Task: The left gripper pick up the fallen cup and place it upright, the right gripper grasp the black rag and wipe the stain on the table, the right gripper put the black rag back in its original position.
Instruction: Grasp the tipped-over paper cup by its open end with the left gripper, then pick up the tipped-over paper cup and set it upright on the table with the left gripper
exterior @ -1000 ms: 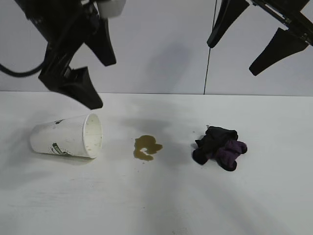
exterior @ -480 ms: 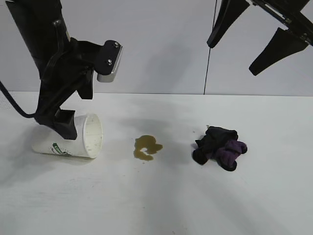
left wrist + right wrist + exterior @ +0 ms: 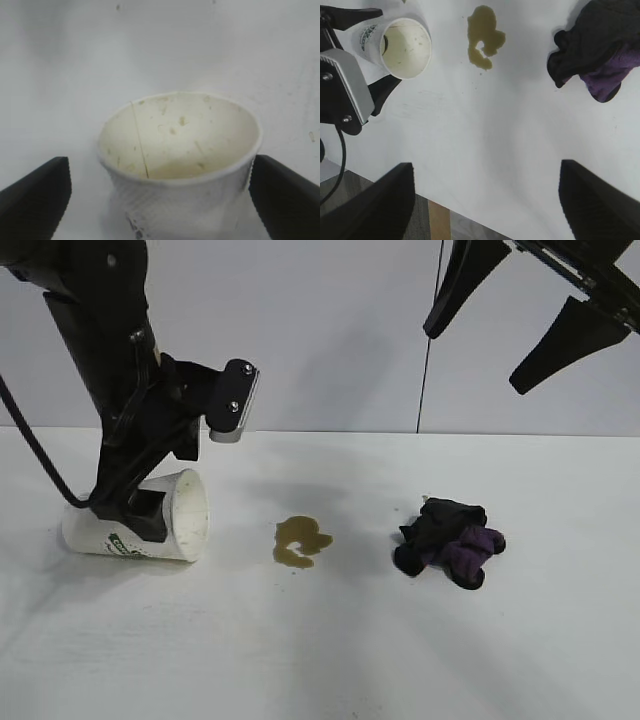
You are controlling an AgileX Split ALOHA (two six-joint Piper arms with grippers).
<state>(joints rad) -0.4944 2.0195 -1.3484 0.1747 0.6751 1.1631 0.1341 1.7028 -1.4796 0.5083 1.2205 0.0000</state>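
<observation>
Fallen cup [image 3: 150,525] lies between open left hand [image 3: 160,200].

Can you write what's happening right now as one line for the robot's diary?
left end effector: open, straddling fallen cup | right end effector: open, raised | stain: unwiped

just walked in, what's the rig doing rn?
The left claw is down at the fallen cup, open, with one finger on each side of it near the rim; it has not closed on it yet. The cup lies on its side on the table. The stain is unwiped and the black rag lies untouched beside it. The right claw hangs open high above the rag.
</observation>
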